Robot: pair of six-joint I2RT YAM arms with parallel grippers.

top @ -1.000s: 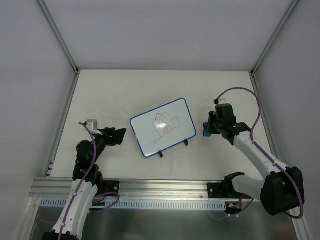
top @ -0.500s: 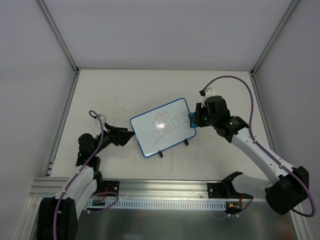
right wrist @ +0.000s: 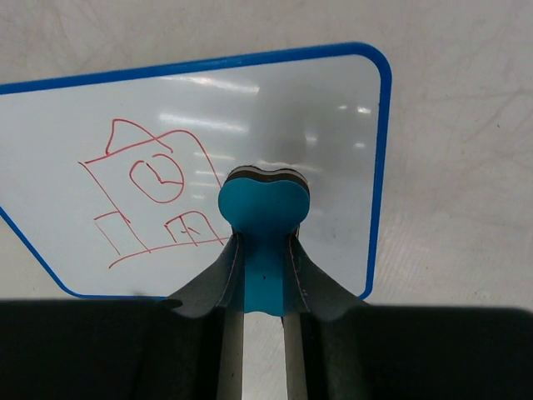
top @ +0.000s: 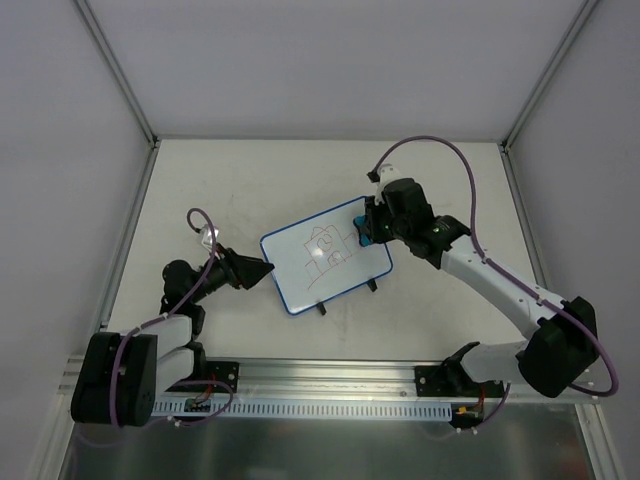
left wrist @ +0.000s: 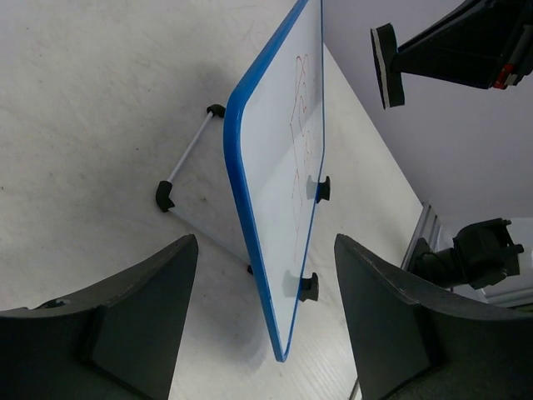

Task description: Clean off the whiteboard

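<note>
My left tool (top: 258,271) sits low on the table (top: 200,190), toward the near-left corner. Its fingers (left wrist: 141,292) are spread wide and grip nothing. In the left wrist view the near-left short edge of the whiteboard (top: 325,255) lines up with the gap between them, but I see no contact.

The whiteboard stands mid-table, a little nearer the near edge, propped at a tilt on its black feet (top: 322,307). Its long axis runs from near-left to far-right. The red house drawing (top: 328,250) covers the middle of the face and is untouched.

At the board's far-right end, my right tool (top: 365,228) is pinching the blue eraser (right wrist: 264,200) by its stem, felt end pointing at the board. The left wrist view shows a gap between the felt and the face, so I judge it's hovering rather than pressing.

From the eraser, the drawing lies toward the near-left corner, straight down the board's long axis. The right arm is the one placed to wipe. I'd expect that stroke to push the board toward the left tool, which is where I'd want a brace.
</note>
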